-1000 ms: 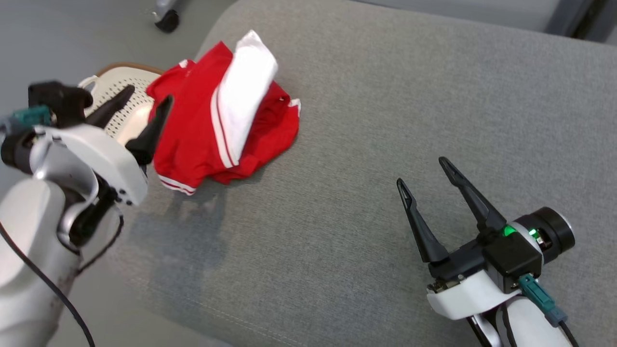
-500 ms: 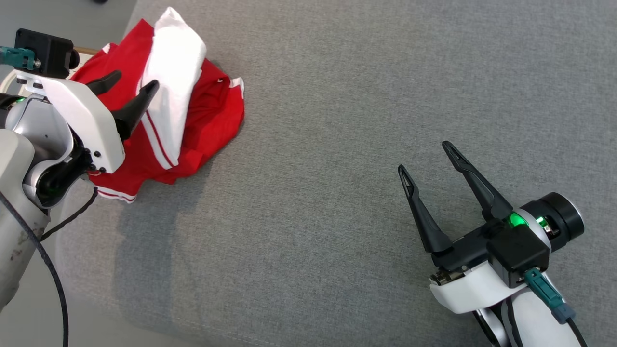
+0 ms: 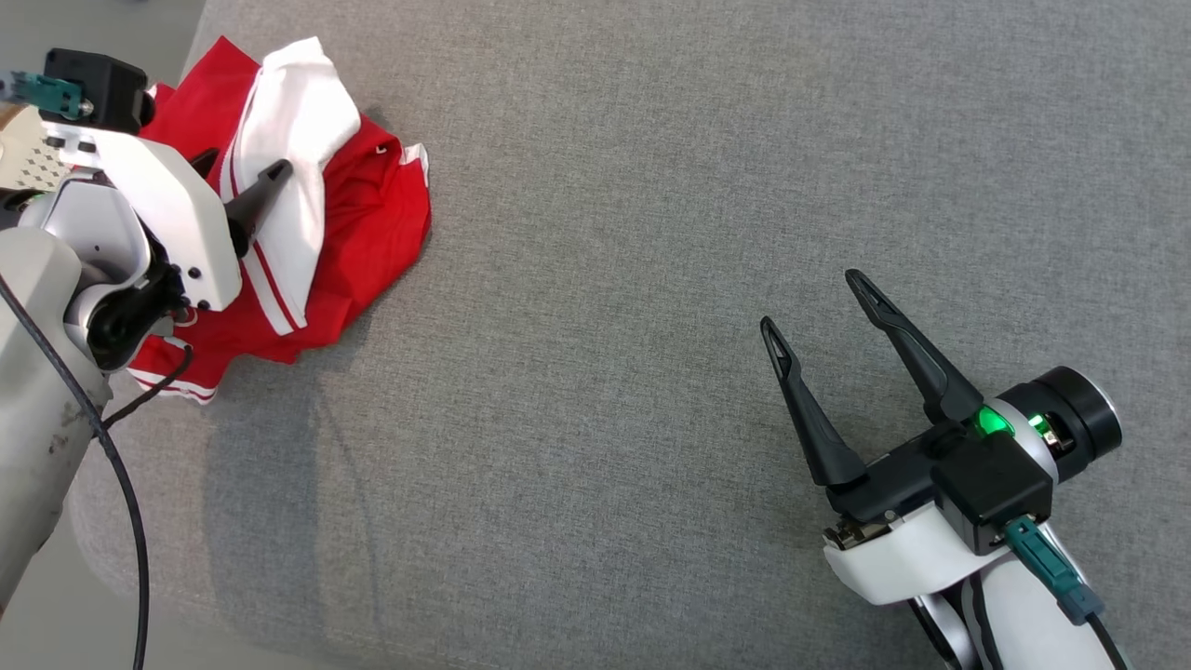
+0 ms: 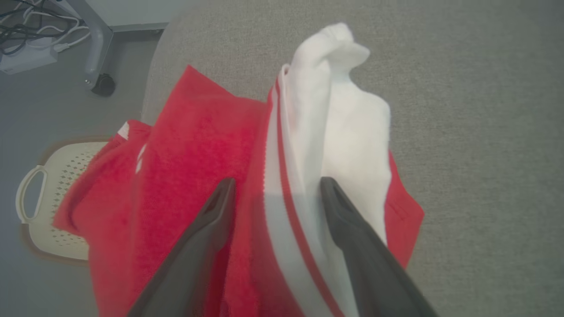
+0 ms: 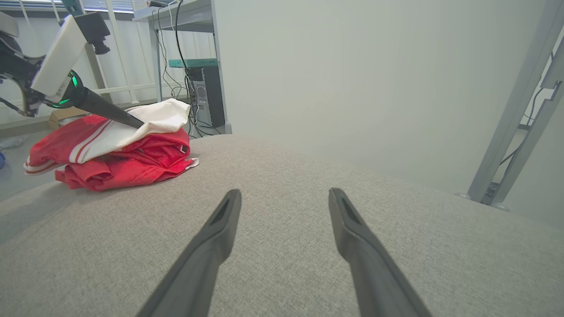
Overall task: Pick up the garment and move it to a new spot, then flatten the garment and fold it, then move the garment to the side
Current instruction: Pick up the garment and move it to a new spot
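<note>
Head view: garment [image 3: 372, 223] is a crumpled red heap with a white striped panel on top, sitting at the far left corner of the grey cushion [image 3: 651, 186]. My left gripper [image 3: 244, 163] is right over it, fingers apart, nothing clamped; one tip sits against the white panel and my wrist housing partly hides the other. A cream perforated basket [image 3: 28, 163] peeks out behind that wrist. My right gripper [image 3: 809, 300] is well apart from the garment at lower right, fingers spread wide over bare cushion, holding nothing. Left wrist view: my two fingers straddle the red-and-white striped edge, left one over the red cloth, right one over the white panel. Can't tell whether the tips press in or just hover. The red cloth overlaps the basket's edge in this view, and the basket is on the floor beside the cushion. Right wrist view: my right fingers are wide apart and low over plain grey fabric. The garment is far off at upper left, and a left finger comes down onto its white top fold. Pale wall [image 5: 352, 79] behind.
</note>
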Controlling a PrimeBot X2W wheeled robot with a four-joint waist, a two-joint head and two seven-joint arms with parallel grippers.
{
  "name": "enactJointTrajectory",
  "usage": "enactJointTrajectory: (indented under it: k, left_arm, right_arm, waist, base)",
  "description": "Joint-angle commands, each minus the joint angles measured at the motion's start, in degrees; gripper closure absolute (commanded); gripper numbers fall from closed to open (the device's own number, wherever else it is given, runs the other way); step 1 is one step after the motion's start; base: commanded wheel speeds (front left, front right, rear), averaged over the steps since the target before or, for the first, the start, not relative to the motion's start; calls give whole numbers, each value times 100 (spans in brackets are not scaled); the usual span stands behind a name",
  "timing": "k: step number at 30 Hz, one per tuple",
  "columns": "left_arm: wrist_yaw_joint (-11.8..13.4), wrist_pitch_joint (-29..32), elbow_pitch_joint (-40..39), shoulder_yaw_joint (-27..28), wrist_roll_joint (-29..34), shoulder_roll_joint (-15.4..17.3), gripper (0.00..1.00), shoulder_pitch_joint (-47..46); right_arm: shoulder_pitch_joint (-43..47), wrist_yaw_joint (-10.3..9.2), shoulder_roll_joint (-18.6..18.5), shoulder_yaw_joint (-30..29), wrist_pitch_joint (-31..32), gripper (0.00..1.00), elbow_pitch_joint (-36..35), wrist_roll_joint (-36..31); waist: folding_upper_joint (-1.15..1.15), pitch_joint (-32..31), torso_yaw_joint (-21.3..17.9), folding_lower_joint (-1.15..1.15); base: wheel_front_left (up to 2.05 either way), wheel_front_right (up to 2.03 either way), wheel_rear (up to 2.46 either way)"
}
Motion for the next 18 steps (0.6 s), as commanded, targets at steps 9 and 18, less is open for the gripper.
enactJointTrajectory:
  k: [9, 18]
  left_arm:
    - [-7, -227, 486, -177, -192, -27, 100, -224]
    - [-7, -1134, 571, -263, -124, 0, 100, -261]
  right_arm:
    - [-19, -2, 16, -47, -87, 0, 122, -29]
    - [169, -2, 100, -120, -236, 0, 378, 87]
  waist:
    - [0, -138, -26, 0]
    - [0, -788, 141, 0]
  base:
    - [0, 0, 0]
    - [0, 0, 0]
